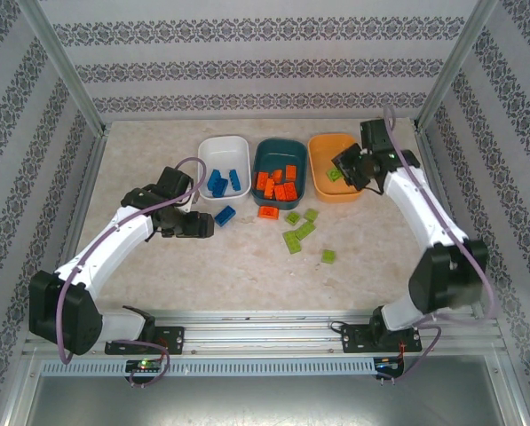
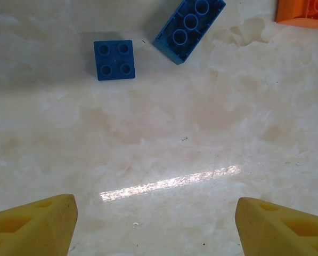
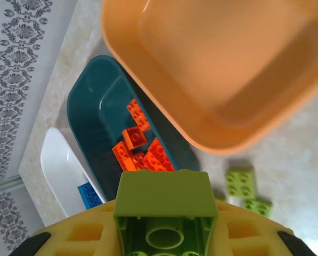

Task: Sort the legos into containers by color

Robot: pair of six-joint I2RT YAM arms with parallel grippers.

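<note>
Closest to the arm bases, five lime green legos [image 1: 304, 229] lie loose on the table [image 1: 158, 275], away from every tray. A bit farther on, one orange-red lego [image 1: 268, 211] sits just in front of the dark teal tray [image 1: 280, 145].

The left gripper [image 1: 202, 224] hangs low over the table. Its yellow fingers [image 2: 36, 226] are spread wide and there is nothing between them. In front of it lie a small square blue lego [image 2: 114, 60] and a long blue lego [image 2: 189, 26], which is on its back with its holes up. From above only one of the two shows, but from the left wrist I can see that they do not touch. The left arm [image 1: 114, 244] reaches out long and low, and its wrist turns to the right.

These bricks are light, hard and smooth. They will not squash, but they can slip or spin away. I think it is best to pinch one on its two flat sides, across the short way, not on the bumps.

The right gripper [image 3: 165, 234] is closed tight on a green lego [image 3: 165, 205], one finger on each flat side. The right arm [image 1: 424, 213] bends high at the elbow and points down over the light orange tray [image 3: 143, 80].

Farthest away, the white tray [image 1: 225, 144] has blue bricks in it, and the teal one has orange-red bricks.
</note>
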